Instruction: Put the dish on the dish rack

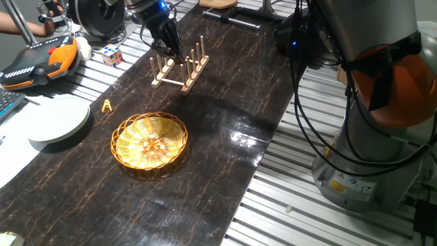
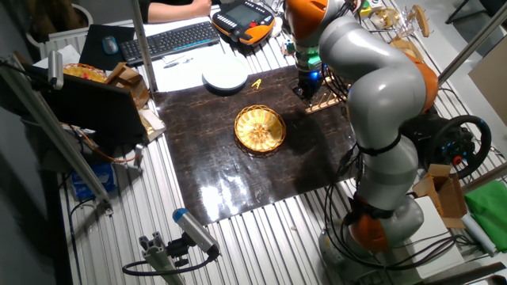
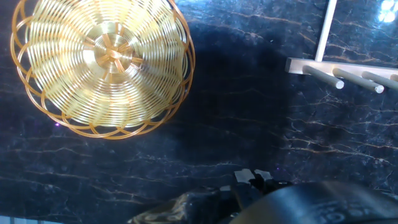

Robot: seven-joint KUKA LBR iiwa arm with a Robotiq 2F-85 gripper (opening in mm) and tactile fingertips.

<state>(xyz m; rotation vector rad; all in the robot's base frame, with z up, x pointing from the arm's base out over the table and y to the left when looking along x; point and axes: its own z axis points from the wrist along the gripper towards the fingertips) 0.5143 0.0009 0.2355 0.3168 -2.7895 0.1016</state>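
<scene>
Wicker dish [image 1: 149, 141] flat on the dark marble-patterned bench [image 1: 225, 102], wooden dish rack [image 1: 180, 66] well apart from it.

One fixed view: the pincer [image 1: 170, 48] hangs at the rack's pegs, pressed together; a white plate [image 1: 59, 121] lies beside the dish; the other fixed view: the dish [image 2: 260, 127] sits mid-bench, the arm [image 2: 372, 79] bending over the rack's end; hand view: the dish [image 3: 102, 62] at upper left, rack pegs [image 3: 348, 78] at right, bare bench between.

A dark marbled mat [image 1: 225, 143] covers the counter [image 1: 300, 212] of ribbed metal slats. Light glares off it. A keyboard [image 2: 170, 39] lies behind.
</scene>
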